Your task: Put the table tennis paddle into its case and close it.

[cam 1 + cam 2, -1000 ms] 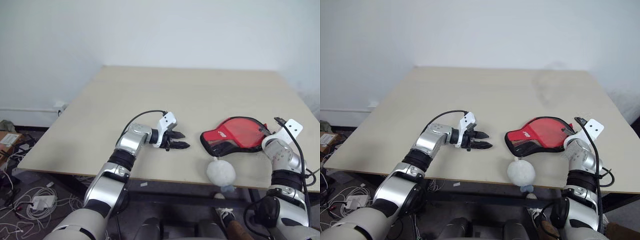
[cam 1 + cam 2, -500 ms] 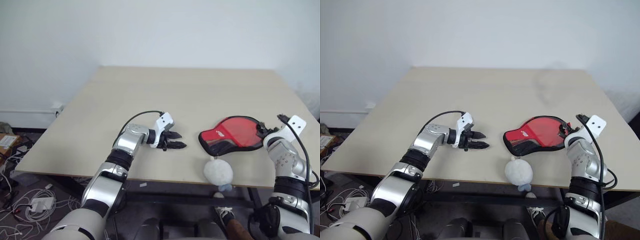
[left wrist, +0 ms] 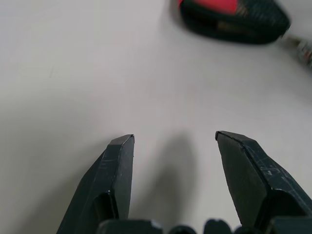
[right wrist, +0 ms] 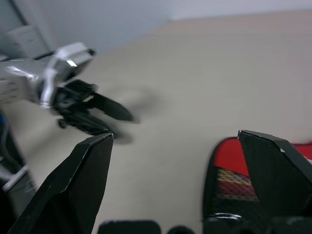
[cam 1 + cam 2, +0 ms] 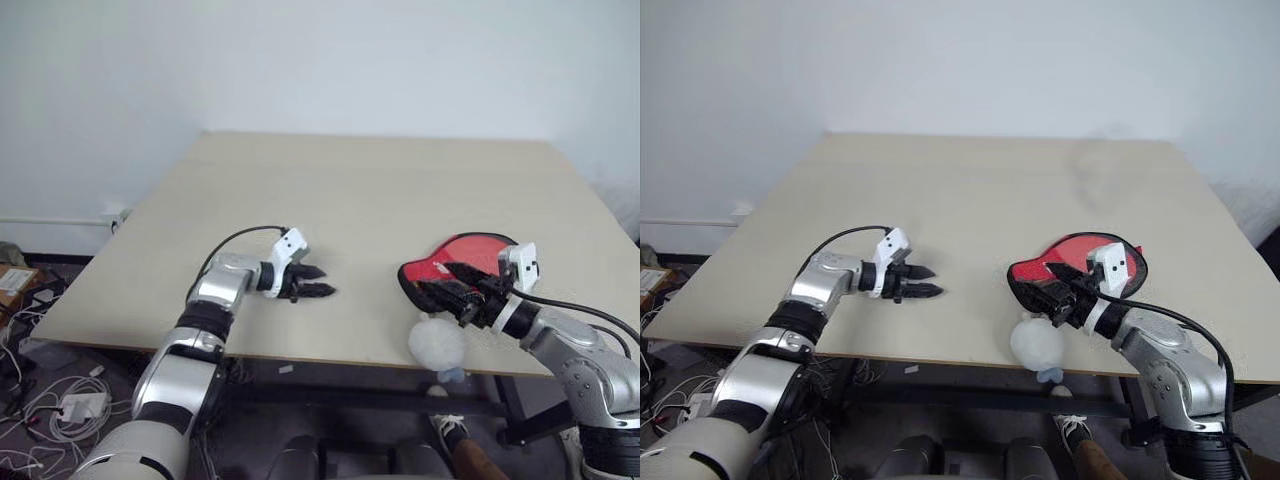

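Overhead, in the left eye view, a red case (image 5: 468,262) is seen lying flat near the front edge of a light wooden bench (image 5: 380,190), on the robot's right side. Its black zipper edging and a dark mesh section are turned toward the front edge. The right gripper (image 5: 455,288) is held just above the near end of the case, with its jaws spread and nothing pinched between them. The left gripper (image 5: 312,282) is held low over bare bench, well apart from the case, pointing toward it, jaws parted and empty. A white fluffy object (image 5: 437,345) is seen on the bench at its front edge, just in front of the case. The table tennis paddle cannot be made out; whether it lies inside the case cannot be told.

From the left wrist view, the two black fingers (image 3: 114,180) are shown spread over plain bench, and the case (image 3: 234,17) is seen ahead, blurred.

From the right wrist view, the spread fingers (image 4: 80,187) frame the bench, the mesh end of the case (image 4: 234,183) lies close beneath, and the left gripper (image 4: 109,119) is seen beyond.
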`<state>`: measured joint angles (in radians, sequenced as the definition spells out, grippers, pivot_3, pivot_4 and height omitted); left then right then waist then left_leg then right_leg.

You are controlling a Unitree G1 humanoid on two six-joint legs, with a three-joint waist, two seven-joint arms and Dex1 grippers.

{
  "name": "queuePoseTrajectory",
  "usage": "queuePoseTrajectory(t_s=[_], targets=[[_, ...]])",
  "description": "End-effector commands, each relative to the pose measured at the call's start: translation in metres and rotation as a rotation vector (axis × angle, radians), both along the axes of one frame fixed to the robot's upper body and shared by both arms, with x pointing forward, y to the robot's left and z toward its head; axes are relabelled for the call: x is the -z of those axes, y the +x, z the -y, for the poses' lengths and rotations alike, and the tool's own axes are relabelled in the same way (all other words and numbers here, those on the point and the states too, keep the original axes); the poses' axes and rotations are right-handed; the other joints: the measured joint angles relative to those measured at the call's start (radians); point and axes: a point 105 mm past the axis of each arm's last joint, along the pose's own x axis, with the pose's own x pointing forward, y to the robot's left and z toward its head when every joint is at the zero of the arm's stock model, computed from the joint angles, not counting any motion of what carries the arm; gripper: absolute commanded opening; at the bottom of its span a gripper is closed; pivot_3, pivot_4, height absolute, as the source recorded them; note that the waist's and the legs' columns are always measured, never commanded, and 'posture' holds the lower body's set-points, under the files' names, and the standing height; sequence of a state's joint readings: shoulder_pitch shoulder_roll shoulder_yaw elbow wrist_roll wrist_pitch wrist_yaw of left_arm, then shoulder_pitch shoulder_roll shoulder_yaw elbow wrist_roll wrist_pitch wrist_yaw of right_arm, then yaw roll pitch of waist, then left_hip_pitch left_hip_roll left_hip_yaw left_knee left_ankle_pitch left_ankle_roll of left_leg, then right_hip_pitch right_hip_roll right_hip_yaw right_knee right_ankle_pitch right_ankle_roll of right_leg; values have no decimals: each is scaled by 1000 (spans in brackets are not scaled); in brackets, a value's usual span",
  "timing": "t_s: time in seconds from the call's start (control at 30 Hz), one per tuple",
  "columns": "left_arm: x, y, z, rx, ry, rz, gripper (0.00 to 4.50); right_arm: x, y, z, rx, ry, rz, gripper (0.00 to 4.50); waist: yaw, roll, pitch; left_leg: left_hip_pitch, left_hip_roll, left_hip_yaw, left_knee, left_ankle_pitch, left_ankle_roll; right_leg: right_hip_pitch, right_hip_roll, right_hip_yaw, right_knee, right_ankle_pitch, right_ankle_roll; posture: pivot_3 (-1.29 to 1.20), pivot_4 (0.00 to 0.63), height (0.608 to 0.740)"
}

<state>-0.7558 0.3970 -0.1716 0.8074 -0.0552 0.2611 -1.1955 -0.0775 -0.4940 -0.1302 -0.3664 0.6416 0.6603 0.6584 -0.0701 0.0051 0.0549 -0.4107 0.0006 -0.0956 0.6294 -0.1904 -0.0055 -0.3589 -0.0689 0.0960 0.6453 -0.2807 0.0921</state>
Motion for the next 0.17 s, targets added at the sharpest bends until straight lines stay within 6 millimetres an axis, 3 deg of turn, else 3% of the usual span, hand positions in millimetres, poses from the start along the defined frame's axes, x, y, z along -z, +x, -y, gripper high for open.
queuePoseTrajectory(t_s=[0.03,0.17], targets=[[-8,3,-6,-18,10,52,2792,-7,1,-8,-27,-9,38,4443,0,-1,0,0,0,0,0,0,0,0,0,0,0,0,0,0,0,740],[-3,-3,-8,-13,15,41,2792,-8,5,-16,-30,1,42,4443,1,-1,0,0,0,0,0,0,0,0,0,0,0,0,0,0,0,740]])
